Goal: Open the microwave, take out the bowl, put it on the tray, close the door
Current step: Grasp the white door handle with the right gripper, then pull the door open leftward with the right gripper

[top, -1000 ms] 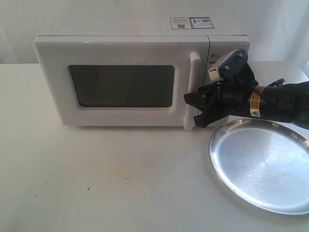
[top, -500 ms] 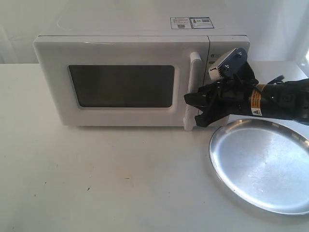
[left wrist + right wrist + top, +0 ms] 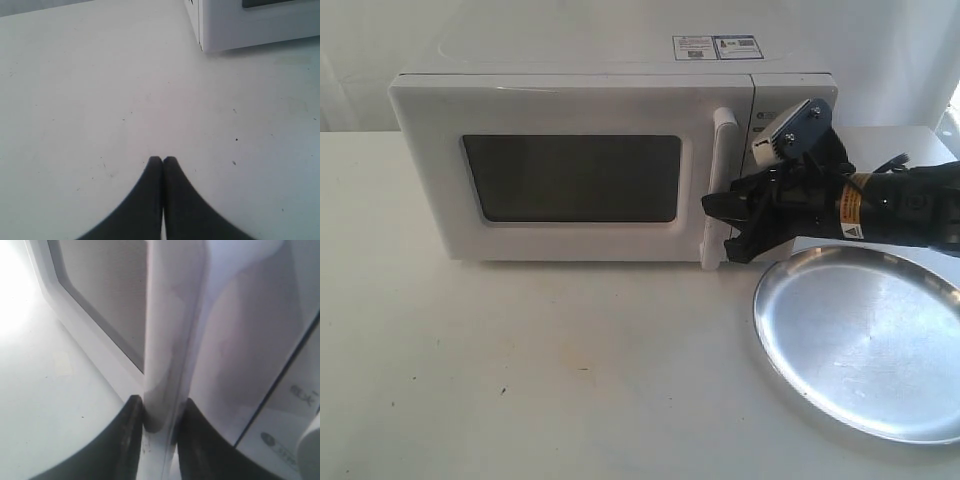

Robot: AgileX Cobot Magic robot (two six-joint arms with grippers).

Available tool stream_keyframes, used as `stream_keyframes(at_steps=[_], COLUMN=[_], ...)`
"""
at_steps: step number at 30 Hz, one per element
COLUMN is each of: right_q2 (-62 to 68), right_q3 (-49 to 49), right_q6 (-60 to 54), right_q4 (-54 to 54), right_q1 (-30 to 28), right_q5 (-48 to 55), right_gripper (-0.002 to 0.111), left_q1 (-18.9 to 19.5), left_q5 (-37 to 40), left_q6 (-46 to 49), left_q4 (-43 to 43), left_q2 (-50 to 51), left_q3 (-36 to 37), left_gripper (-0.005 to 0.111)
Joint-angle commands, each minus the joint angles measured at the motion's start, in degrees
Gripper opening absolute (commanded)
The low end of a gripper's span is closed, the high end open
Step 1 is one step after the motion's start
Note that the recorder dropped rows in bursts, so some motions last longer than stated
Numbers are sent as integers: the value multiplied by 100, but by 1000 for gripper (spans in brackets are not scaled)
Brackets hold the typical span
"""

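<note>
Wht microwave [image 3: 570,100], dk window [image 3: 572,178], silver tray [image 3: 865,395], blk R claw [image 3: 720,228].

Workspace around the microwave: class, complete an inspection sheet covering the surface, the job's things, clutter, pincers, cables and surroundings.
Surface: white table, a few dark specks.
Job's things: microwave with door shut; tray bare, beside it; bowl not seen.
Clutter: nothing seen.
Pincers: right pincer shut on the handle; left pincer shut, empty, above the table.
Cables: black cable behind the right arm.
Surroundings: pale backdrop.
</note>
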Motion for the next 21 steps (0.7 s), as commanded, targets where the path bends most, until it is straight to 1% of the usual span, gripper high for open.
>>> stream_keyframes(at_steps=[1,10,16,20,21], right_q2=[-191,-440,-515,-515,-524], right_q3=[142,142,142,142,142], right_q6=[35,247,255,814,1061], right_q4=[-1819,-2053,-1886,-1822,-1916], right_q1=[389,389,389,389,389], right_q5=[-2692,-2692,-2692,-2616,-2399], right_gripper=[0,0,0,0,3], left_q1=[-32,-32,-32,-32,-32], left_q5=[-11,-11,-11,-11,-11], left_q6=[-20,-20,-20,-20,-20], left_q4=[-38,-38,-38,-38,-38], left_q2=[-12,-12,-12,-12,-12], left_q3=[-14,-14,-14,-14,-14], left_gripper=[0,0,0,0,0])
